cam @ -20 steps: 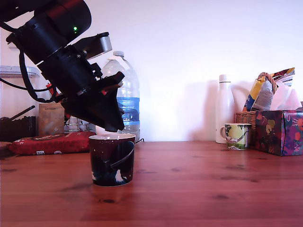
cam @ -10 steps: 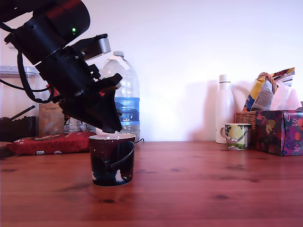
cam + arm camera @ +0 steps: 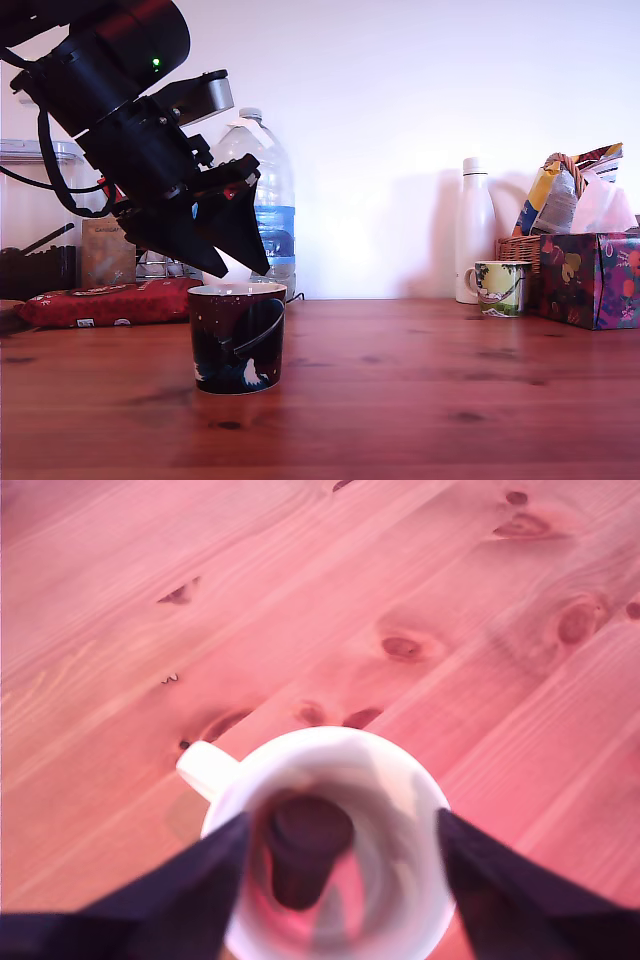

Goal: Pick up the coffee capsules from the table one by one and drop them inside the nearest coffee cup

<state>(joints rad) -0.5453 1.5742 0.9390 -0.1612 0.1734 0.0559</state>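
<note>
The dark navy coffee cup [image 3: 237, 337] stands on the reddish wooden table [image 3: 420, 390], left of centre in the exterior view. My gripper [image 3: 240, 270] hangs just above its rim, fingers spread open. In the wrist view the cup's white inside [image 3: 400, 810] fills the space between my two dark fingers [image 3: 150, 900], and my gripper [image 3: 342, 820] holds nothing. A dark brown coffee capsule [image 3: 305, 845] shows inside the cup, free of both fingers. I cannot tell whether it is falling or resting on the bottom. The cup wall hides the capsule in the exterior view.
Behind the cup stands a large water bottle [image 3: 268, 200], with a red packet [image 3: 105, 300] on the exterior view's left. At the far right are a white bottle [image 3: 477, 230], a small green-yellow mug [image 3: 500, 287], a basket of packets [image 3: 560, 215] and a patterned tissue box [image 3: 592, 278].
My fingers, together over the cup half a second ago, have spread apart. The arm has hardly shifted.
</note>
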